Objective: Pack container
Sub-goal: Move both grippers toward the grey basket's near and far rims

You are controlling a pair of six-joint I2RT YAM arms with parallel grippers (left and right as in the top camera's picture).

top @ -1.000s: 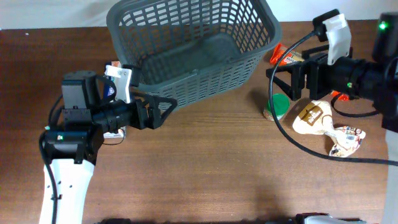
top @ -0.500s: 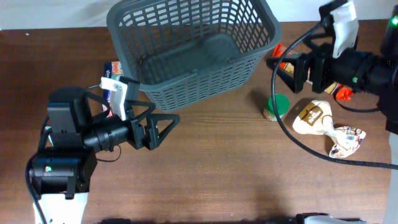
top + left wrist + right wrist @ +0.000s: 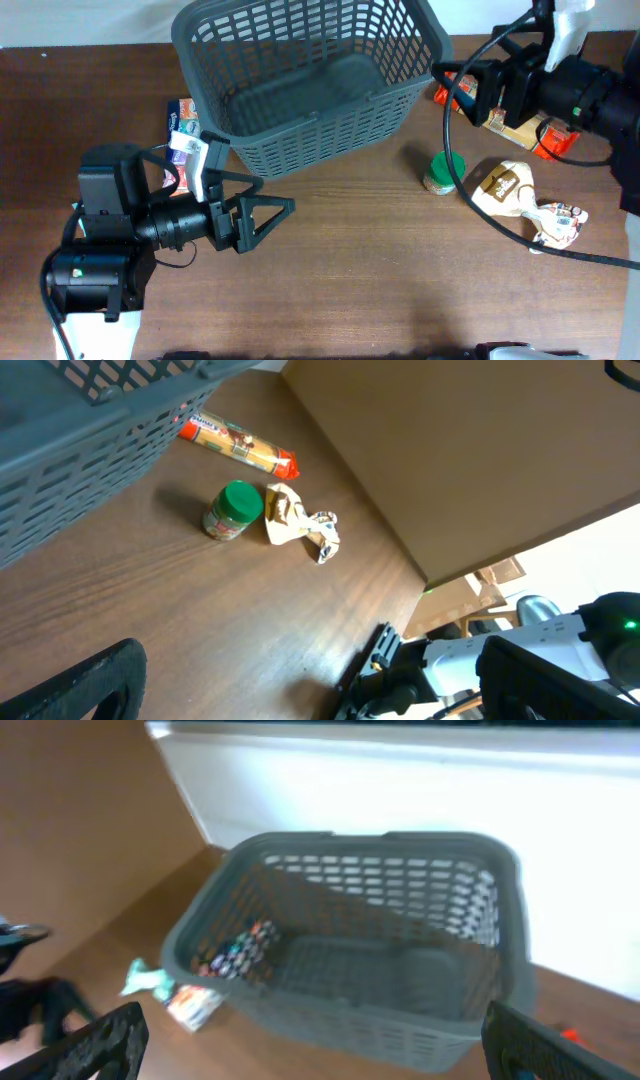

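The container (image 3: 300, 140) is a large dark grey slotted basket at the back middle of the table, and its floor looks bare. My left gripper (image 3: 272, 214) is open and empty, high over the table in front of the basket's front left corner. My right gripper (image 3: 458, 88) is open and empty, held above the table just right of the basket. The left wrist view shows the basket wall (image 3: 70, 450) at upper left. The right wrist view shows the whole basket (image 3: 350, 1015) ahead, between my open fingers (image 3: 320, 1058).
Right of the basket lie a green-lidded jar (image 3: 443, 172), a beige pouch (image 3: 505, 188), a small printed packet (image 3: 556, 222) and an orange pack (image 3: 545, 138). The jar (image 3: 233, 512) and a long biscuit pack (image 3: 240, 448) also show in the left wrist view. Colourful packets (image 3: 182, 135) lie left of the basket.
My left gripper has moved toward the front and right, away from the basket wall. My right gripper has moved toward the back edge, off the jar and pouch.
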